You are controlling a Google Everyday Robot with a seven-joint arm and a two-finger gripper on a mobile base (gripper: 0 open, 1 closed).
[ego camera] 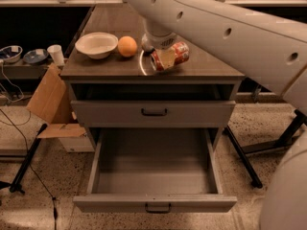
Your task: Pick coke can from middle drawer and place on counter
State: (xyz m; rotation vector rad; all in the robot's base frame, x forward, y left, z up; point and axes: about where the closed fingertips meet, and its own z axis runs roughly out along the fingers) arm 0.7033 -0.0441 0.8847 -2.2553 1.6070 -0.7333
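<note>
Wood-grain worktop [110, 66] on a grey cabinet, speckled floor, one pale arm reaching in from the right.
Left to right: cardboard box [45, 97] leaning beside cabinet; white bowl [96, 44] and orange [127, 46] just beside each other on worktop; gripper [162, 57] low over worktop near its front edge, fingers seemingly clamped on coke can [178, 51], can tilted nearly onto its side. Below: partly open drawer [105, 113], then pulled-out drawer [120, 203], grey inside.

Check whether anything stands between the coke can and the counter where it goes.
Nothing visible does. The gripper holds the coke can down at the counter, near its front; the orange and bowl sit apart to its left.
</note>
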